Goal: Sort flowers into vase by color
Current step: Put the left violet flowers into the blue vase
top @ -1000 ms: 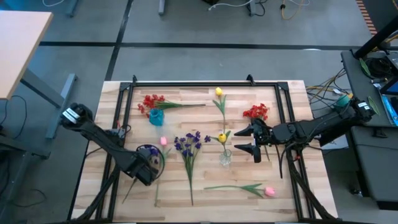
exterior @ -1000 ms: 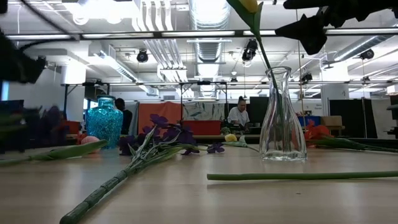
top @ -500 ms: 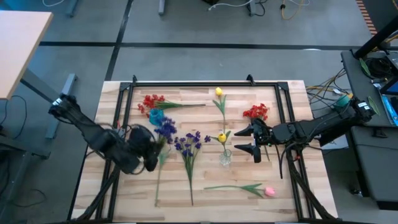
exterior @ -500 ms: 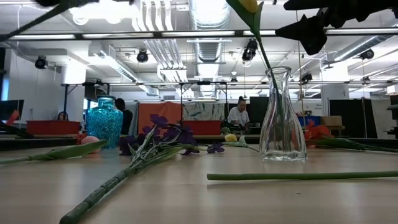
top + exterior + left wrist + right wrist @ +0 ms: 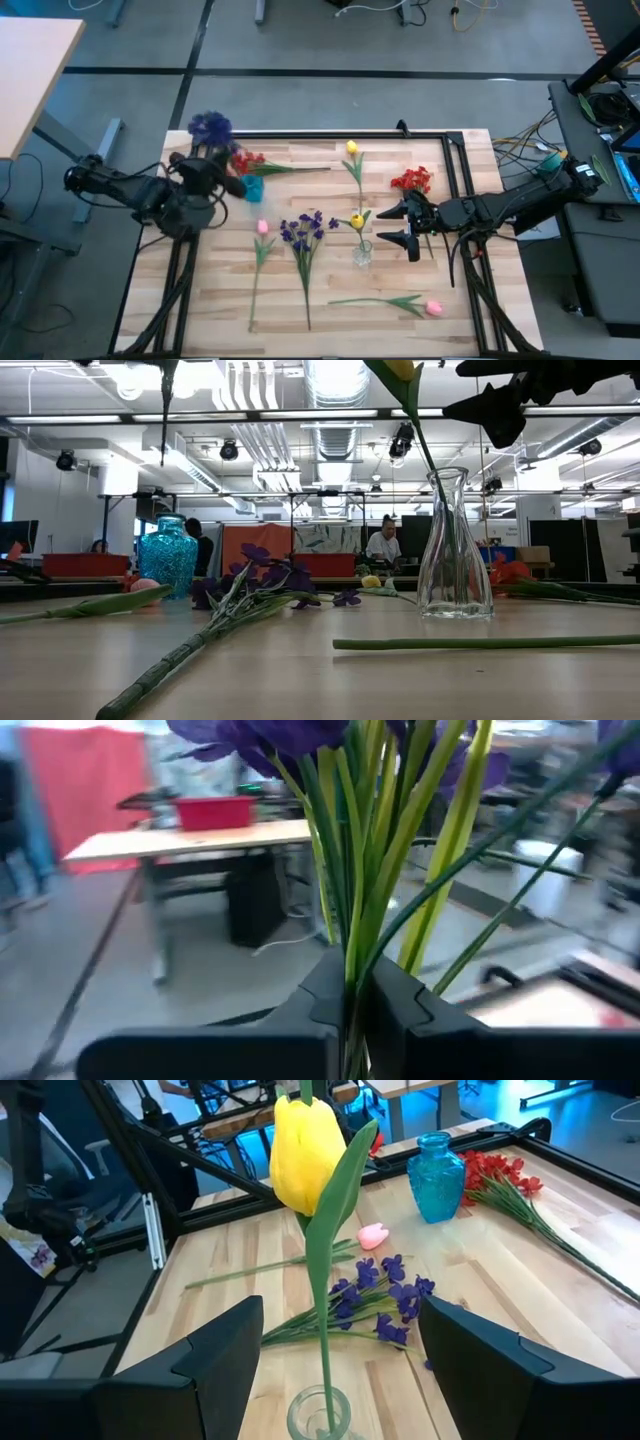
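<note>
Lifting a purple flower cluster clear of the counter, the left gripper sits upper left in the high view, jaws clamped on the bundled stems, probably carrying it toward the blue vase just beside the red flowers. Right gripper, right of centre, jaws wide, hangs by the clear vase that already holds a yellow tulip, likely just let go. Second purple cluster, two pink buds and another yellow tulip lie unsorted
</note>
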Tool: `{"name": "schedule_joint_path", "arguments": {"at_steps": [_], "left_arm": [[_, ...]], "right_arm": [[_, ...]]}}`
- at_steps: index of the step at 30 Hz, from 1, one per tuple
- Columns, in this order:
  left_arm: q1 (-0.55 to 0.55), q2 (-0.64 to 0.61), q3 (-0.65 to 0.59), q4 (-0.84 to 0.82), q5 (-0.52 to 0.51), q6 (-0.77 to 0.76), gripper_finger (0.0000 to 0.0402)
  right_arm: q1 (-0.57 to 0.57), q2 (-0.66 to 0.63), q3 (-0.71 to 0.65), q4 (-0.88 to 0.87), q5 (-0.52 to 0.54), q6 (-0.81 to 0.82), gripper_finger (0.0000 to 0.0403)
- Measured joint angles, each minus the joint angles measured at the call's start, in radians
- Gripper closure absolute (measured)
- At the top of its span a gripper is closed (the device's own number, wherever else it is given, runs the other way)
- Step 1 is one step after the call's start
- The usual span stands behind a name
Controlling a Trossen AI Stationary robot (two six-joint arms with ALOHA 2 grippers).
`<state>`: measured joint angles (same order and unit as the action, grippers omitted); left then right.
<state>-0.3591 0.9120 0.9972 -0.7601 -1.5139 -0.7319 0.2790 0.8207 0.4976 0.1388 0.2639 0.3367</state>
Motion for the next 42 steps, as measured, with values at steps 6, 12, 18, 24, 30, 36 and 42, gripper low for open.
{"name": "schedule_joint_path", "arguments": {"at_steps": [6,12,18,24,30,36,42], "left_arm": [[0.152,0.005,-0.085,0.031,0.063,-0.012,0.0401],[0.232,0.024,-0.083,0.308,0.413,0.442,0.0401],[0.249,-0.042,-0.093,0.761,0.879,0.953,0.0401],[0.311,-0.177,-0.252,0.853,1.086,0.948,0.0401],[0.314,-0.320,-0.462,0.919,0.850,0.913,0.0401],[0.314,-0.452,-0.561,0.916,0.770,0.824,0.0401],[0.314,-0.549,-0.605,0.820,0.602,0.739,0.0401]], "right_arm": [[0.000,0.000,0.000,0.001,0.029,0.000,0.0143],[0.000,0.000,0.000,0.003,0.033,0.000,0.0145],[0.000,0.000,0.000,0.004,0.033,0.000,0.0143],[0.000,0.000,0.000,0.004,0.033,0.000,0.0147],[0.000,0.000,0.000,0.002,0.033,0.002,0.0143],[0.000,0.000,0.000,0.001,0.033,0.003,0.0146],[0.000,0.000,0.000,0.000,0.033,0.003,0.0144]]}}
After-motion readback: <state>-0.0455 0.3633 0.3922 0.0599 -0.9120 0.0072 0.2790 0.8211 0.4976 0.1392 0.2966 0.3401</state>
